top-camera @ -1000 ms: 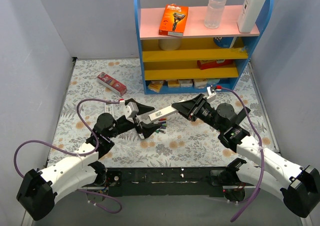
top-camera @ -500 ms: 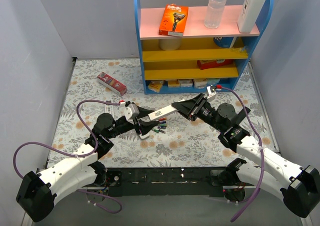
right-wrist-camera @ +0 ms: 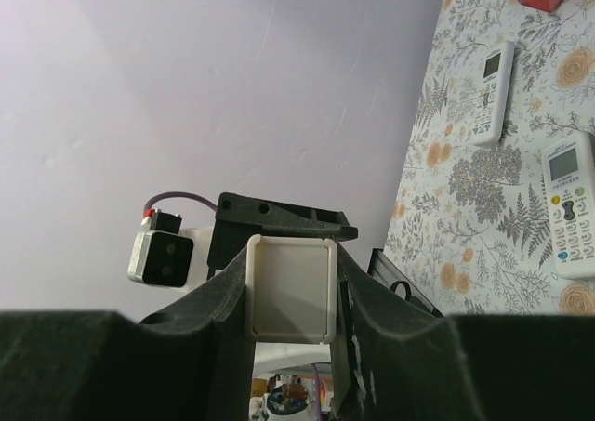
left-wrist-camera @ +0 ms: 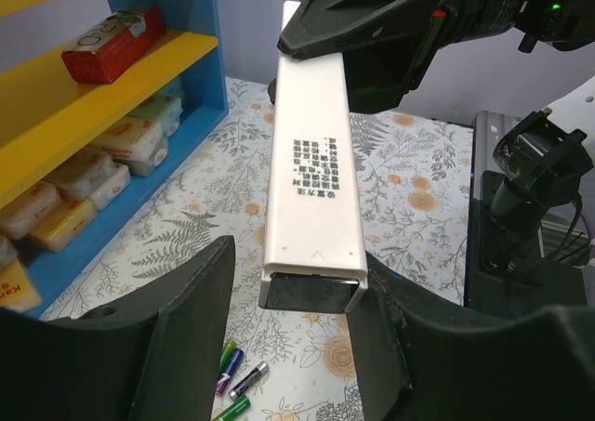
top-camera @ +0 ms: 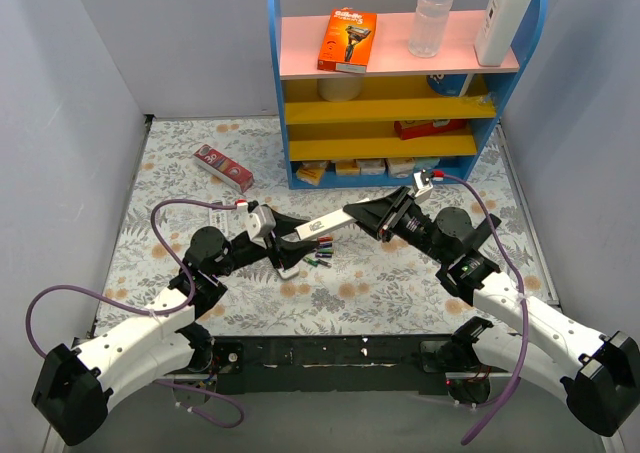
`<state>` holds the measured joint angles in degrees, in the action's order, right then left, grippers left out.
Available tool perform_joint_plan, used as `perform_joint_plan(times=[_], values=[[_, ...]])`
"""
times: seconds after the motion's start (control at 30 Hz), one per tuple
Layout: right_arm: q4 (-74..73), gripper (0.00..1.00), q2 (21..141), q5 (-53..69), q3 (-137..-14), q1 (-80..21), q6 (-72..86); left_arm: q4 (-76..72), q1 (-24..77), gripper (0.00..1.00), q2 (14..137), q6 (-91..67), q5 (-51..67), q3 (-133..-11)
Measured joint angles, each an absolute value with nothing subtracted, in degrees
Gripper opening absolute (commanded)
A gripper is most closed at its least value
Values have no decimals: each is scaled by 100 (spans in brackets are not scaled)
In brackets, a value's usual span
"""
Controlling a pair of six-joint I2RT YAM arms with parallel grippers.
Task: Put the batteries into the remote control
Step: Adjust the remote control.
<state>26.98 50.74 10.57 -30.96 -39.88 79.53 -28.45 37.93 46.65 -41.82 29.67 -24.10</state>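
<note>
A long white remote control (top-camera: 322, 226) hangs in the air above the mat, printed back up in the left wrist view (left-wrist-camera: 311, 161). My right gripper (top-camera: 378, 217) is shut on its far end, which fills the gap between the pads (right-wrist-camera: 290, 286). My left gripper (top-camera: 283, 245) straddles the remote's near, dark end (left-wrist-camera: 302, 282). Its right finger (left-wrist-camera: 376, 347) lies against the remote's side, while mat shows in a narrow gap beside the left finger (left-wrist-camera: 191, 337). Several batteries (top-camera: 320, 260) lie on the mat just below, green, blue and black (left-wrist-camera: 234, 374).
A blue shelf unit (top-camera: 282, 93) with boxes and bottles stands at the back. A red box (top-camera: 222, 166) lies on the mat at the left. Two more white remotes (right-wrist-camera: 491, 91) (right-wrist-camera: 572, 207) lie on the floral mat in the right wrist view.
My left gripper has narrowed from wide open to close around the remote's near end. The right arm and the remote have barely moved.
</note>
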Motion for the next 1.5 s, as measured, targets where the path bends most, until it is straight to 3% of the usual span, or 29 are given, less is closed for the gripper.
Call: perform_joint_plan(times=[0.2,0.37,0.5,0.57,0.8,1.33,1.5], values=[[2718,1,5100,1063,-3092,-3986,8003,-2912,3793,36,4672,-4259,3050,-2443],[2724,1,5100,1039,-3035,-3981,8101,-2895,3795,10,4705,-4274,3135,-2464],[2711,1,5100,1024,-3017,-3977,8110,-2869,3795,3,4735,-4289,3157,-2469],[2703,6,5100,1020,-3017,-3977,8110,-2867,3795,0,4735,-4292,3157,-2469],[2508,26,4901,869,-2882,-3994,8082,-2825,3806,0,4735,-4366,3186,-2392],[2123,48,4250,591,-1754,-3929,8075,-2427,3911,0,5568,-4456,3627,-2290],[2178,49,4132,572,-1232,-3750,7985,-2377,3909,0,5892,-4506,3664,-2290]])
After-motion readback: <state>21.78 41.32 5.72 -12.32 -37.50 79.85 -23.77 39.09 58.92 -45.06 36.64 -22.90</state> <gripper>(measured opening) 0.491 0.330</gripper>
